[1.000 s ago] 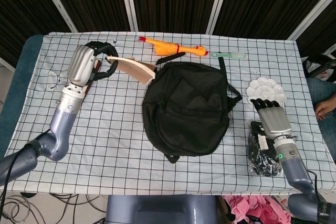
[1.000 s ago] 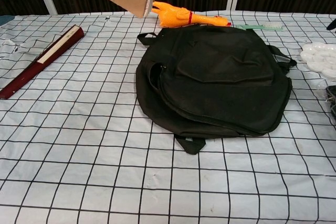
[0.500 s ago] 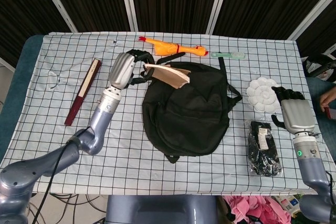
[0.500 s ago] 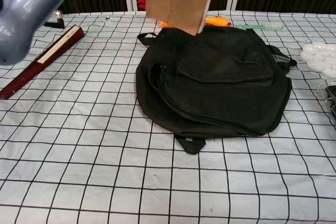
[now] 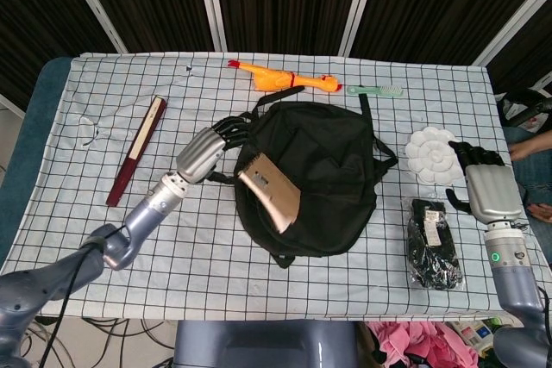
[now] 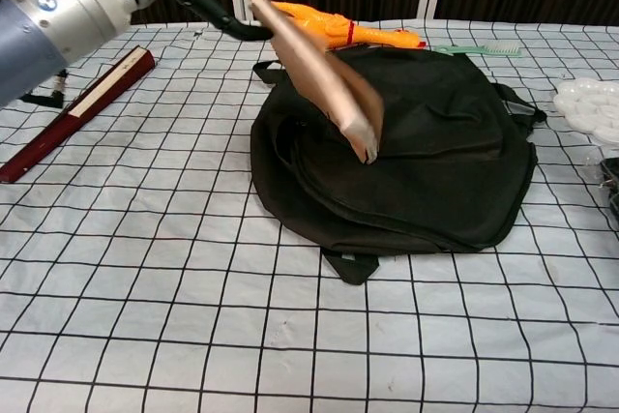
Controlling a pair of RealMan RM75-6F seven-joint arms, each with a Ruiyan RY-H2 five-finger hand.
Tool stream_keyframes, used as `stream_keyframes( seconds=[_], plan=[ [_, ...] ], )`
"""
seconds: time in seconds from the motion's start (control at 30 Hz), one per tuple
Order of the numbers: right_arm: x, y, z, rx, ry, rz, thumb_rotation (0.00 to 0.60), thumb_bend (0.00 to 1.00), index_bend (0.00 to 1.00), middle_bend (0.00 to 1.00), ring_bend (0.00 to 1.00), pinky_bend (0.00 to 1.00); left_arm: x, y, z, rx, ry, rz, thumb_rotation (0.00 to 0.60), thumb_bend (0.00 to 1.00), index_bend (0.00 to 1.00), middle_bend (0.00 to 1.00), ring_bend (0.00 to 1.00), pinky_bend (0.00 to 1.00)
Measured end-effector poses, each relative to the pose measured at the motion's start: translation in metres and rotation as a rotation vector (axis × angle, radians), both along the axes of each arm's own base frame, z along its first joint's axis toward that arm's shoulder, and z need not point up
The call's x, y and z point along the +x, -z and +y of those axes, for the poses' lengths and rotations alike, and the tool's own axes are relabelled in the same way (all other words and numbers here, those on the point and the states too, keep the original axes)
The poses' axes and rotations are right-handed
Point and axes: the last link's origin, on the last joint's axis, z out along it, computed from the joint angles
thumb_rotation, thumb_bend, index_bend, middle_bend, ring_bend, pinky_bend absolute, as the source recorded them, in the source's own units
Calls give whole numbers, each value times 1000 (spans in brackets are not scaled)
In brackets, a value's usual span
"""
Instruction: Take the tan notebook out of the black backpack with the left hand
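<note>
Left hand: the left hand (image 5: 210, 146) hangs over the left edge of the backpack (image 5: 332, 180), fingers open near the top end of the notebook (image 5: 270, 191), which it no longer holds.
Notebook: tan, closed, tilted steeply; its lower end points down at the middle of the backpack, and in the chest view the notebook (image 6: 319, 74) looks lifted clear of the fabric, though whether the bottom corner touches the backpack I cannot tell.
Backpack: black, lying flat near the middle of the table (image 5: 69, 204), flap side up.
Right hand: the right hand (image 5: 487, 187) sits well to the right of the backpack, holding nothing; its fingers look loosely bent, neither closed nor clamped on anything.
Around the backpack: a rubber chicken (image 5: 280, 77) just behind it, a green comb (image 5: 376, 90) behind and to the right, a white flower-shaped tray (image 5: 434, 152) to the right, a black bundle (image 5: 435, 243) in front of that tray, a dark red folded fan (image 5: 137, 148) well to the left.
Risk, grip: the notebook is already out of the fingers, so the hand no longer steadies it.
Risk, snag: if the low corner drags on the backpack's folds, the book could twist or tug the bag along.
</note>
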Motion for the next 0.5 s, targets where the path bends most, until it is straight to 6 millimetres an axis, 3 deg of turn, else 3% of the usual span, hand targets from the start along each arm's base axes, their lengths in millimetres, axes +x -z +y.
stream_keyframes(
  seconds=[0.1,0.33,0.5],
  plan=[
    [3,3,-1,2,-4,2,600,261,113,134,152,185,-22,-24,-7,-48,-26,72,600,38,273,130,0,0],
    [8,11,-3,10,-10,4,600,261,113,134,151,184,-74,-108,-40,-70,-161,255,600,39,273,130,0,0],
    [9,10,-3,-1,-15,12,600,261,113,134,152,185,-108,-129,-62,46,-243,363,600,60,273,132,0,0]
  ],
)
